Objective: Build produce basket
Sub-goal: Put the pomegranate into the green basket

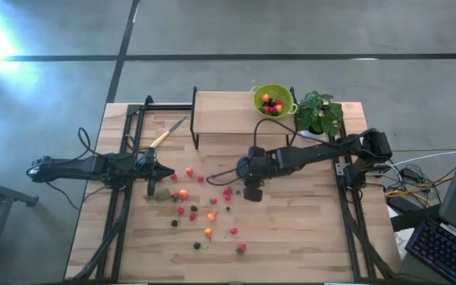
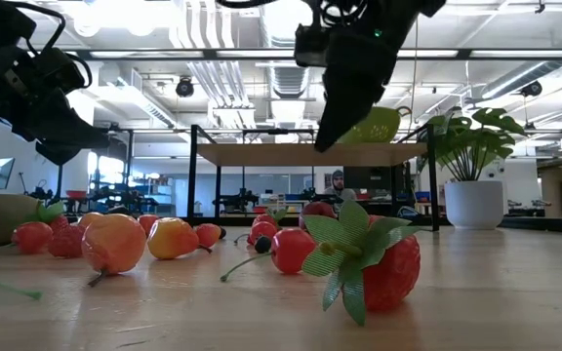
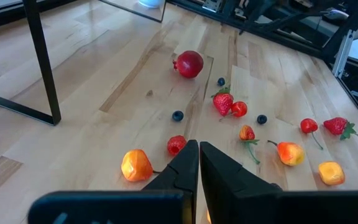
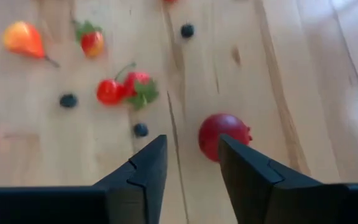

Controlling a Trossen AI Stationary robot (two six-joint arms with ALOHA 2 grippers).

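Observation:
The lime-green colander point(image 1: 273, 100) stands on the wooden shelf at the table's far side and holds a few fruits. Small red, orange and dark fruits point(image 1: 204, 210) lie scattered over the table's middle. The brownish-green kiwi point(image 1: 161, 193) lies near their left end. My left gripper point(image 1: 150, 190) hangs shut just behind the kiwi, above the table point(image 3: 199, 155). My right gripper point(image 1: 252, 193) is open and points down over the table's middle. In its wrist view a round dark-red fruit point(image 4: 222, 135) lies just beyond its fingers point(image 4: 191, 163), untouched.
A potted plant point(image 1: 319, 113) stands right of the colander. A yellow-handled knife point(image 1: 167, 133) lies at the far left. The shelf's black legs point(image 1: 194, 131) stand behind the fruits. A strawberry point(image 2: 374, 263) lies near the table's front edge. Bare wood lies right of the fruits.

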